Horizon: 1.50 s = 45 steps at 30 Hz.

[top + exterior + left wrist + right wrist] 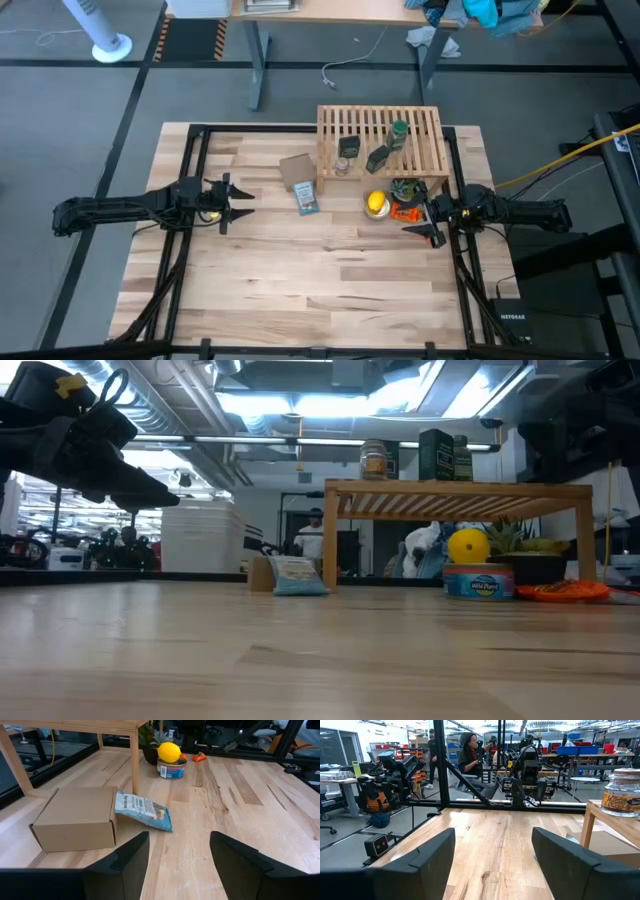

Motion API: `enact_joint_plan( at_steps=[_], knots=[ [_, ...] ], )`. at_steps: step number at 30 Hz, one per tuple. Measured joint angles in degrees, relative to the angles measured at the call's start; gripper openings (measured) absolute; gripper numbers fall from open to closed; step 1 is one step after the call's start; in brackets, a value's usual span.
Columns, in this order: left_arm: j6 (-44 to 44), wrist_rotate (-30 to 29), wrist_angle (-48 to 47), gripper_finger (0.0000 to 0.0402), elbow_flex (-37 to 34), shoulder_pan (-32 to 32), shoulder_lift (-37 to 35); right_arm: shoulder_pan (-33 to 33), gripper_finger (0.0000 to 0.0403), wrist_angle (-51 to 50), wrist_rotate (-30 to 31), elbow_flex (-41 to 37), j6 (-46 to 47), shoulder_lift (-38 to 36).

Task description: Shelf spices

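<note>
Seen from overhead, the rack (381,139) sits at the upper centre of the table (320,290), its far edge near the table's top rim, with four spice containers on its slats: a green bottle (399,132), a jar (343,165) and two dark tins (349,147) (379,158). Wide bare wood fills the lower half of the frame. The left gripper (226,203) hovers at centre left, jaws apart and empty; the right gripper (428,221) sits at centre right, just below the rack's right corner, jaws also apart and empty. A box (297,171), a packet (307,200) and a lemon (376,204) lie before the rack.

From table height, the rack's top crosses the right half of the frame with the jar (373,460) and tins (437,455) standing upright on it; the bottle cannot be picked out. This view shows a can (478,581) under the lemon (467,546). The left arm is cut off at the upper left.

The left wrist view shows its fingers (131,857) spread over open wood, the packet (144,811) leaning against the box (75,818). The rack's top is cropped out.

The right wrist view shows parted fingers (427,857), clear tabletop beyond and, at the right edge, the jar (621,792) on the rack, half cut off. People show in the room behind.
</note>
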Motion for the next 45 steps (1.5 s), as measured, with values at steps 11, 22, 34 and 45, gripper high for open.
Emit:
enact_joint_plan(
  at_steps=[11, 22, 34, 45],
  knots=[
    [0.0, 0.0, 0.0, 0.0202, 0.0, 0.0, 0.0, 0.0, 0.0270, 0.0, 0.0, 0.0, 0.0, 0.0],
    [0.0, 0.0, 0.0, 0.0202, 0.0, 0.0, 0.0, 0.0, 0.0270, 0.0, 0.0, 0.0, 0.0, 0.0],
    [0.0, 0.0, 0.0, 0.0202, 0.0, 0.0, 0.0, 0.0, 0.0270, 0.0, 0.0, 0.0, 0.0, 0.0],
    [-2.0, -1.0, 2.3, 0.0202, 0.0, 0.0, 0.0, 0.0, 0.0270, 0.0, 0.0, 0.0, 0.0, 0.0]
  ],
)
